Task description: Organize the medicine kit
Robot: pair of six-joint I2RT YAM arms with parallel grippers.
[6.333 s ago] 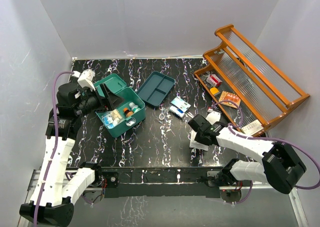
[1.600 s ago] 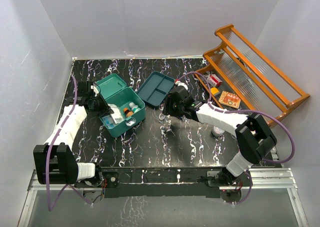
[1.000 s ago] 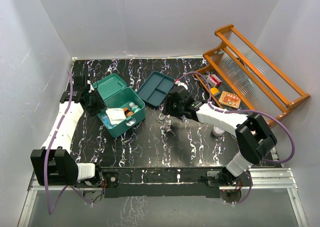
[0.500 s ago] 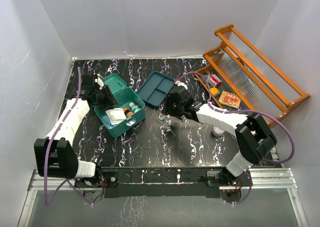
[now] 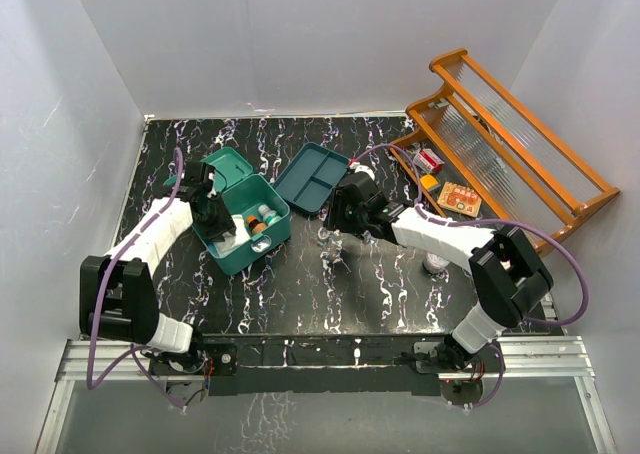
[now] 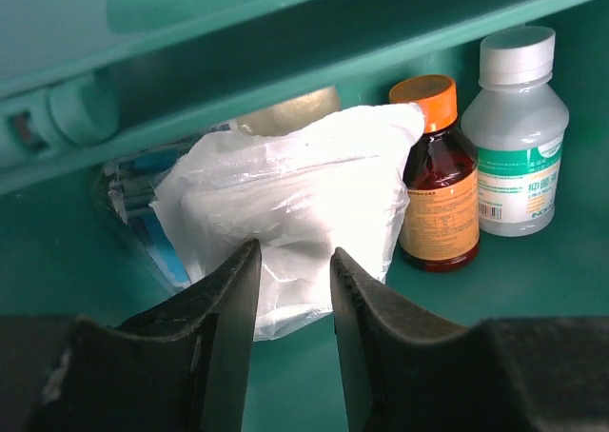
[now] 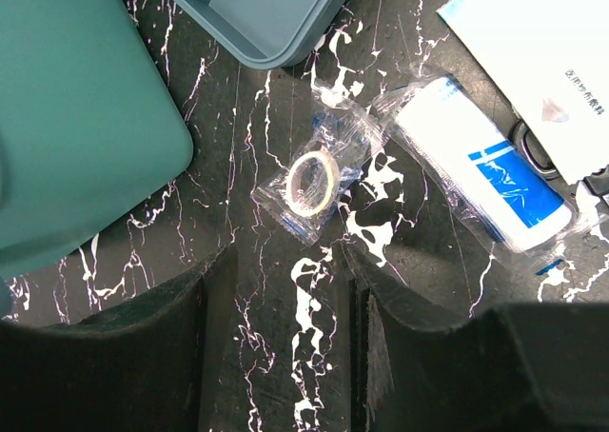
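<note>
The teal medicine kit (image 5: 268, 236) stands open at the left, its lid (image 5: 225, 166) tipped back. Inside lie a white plastic packet (image 6: 285, 199), an orange-capped brown bottle (image 6: 436, 189) and a white-capped bottle (image 6: 514, 137). My left gripper (image 5: 217, 221) reaches into the kit. In the left wrist view it (image 6: 293, 256) is open, with the white packet just ahead of its tips. My right gripper (image 5: 333, 224) hovers low over the table right of the kit. It (image 7: 285, 256) is open and empty, with a small clear packet holding a tape ring (image 7: 314, 183) just beyond its tips.
A flat dark-teal divided tray (image 5: 312, 177) lies behind the right gripper. A blue-and-white packet (image 7: 481, 170) and a white leaflet (image 7: 542, 61) lie to the right. The orange wooden rack (image 5: 510, 164) with small boxes stands at the far right. A white bottle (image 5: 436, 264) stands under the right forearm.
My left gripper has swung from beside the kit's lid down into the kit, over the white packet. The right arm has not moved in the last second.
</note>
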